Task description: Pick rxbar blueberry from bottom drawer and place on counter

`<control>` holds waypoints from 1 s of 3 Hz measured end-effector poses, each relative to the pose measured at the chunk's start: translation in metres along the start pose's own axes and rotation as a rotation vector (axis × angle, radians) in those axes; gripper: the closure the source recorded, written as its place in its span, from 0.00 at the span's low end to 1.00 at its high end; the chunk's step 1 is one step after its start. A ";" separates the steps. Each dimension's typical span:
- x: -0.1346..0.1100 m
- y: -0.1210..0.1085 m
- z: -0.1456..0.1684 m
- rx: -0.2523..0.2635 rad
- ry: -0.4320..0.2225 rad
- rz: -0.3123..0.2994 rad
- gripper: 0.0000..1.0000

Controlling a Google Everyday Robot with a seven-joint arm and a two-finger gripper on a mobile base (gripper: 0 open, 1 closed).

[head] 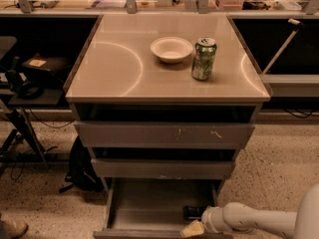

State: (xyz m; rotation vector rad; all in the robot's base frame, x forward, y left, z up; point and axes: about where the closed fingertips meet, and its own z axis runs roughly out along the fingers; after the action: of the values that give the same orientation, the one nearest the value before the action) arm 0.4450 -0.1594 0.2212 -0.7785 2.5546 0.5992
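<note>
Low at the front right corner of the open bottom drawer (144, 203), the gripper (192, 229) shows only as a pale yellowish tip, cut off at the bottom of view; whether it is open or closed cannot be told. Its white arm (249, 218) reaches in from the right. Just behind the gripper lies the rxbar blueberry (192, 212), a dark shape on the drawer floor, partly hidden by the wrist. On the counter (114, 63) surface, a bowl (171, 49) sits beside a green can (204, 59).
</note>
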 end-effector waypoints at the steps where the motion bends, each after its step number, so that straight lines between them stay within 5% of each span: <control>1: -0.004 0.001 0.016 -0.034 0.035 -0.037 0.00; 2: -0.029 0.010 0.058 -0.067 0.044 -0.095 0.00; 3: -0.034 0.010 0.062 -0.069 0.043 -0.101 0.00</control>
State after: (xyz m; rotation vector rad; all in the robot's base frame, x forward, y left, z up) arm 0.4800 -0.1062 0.1891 -0.9472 2.5268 0.6473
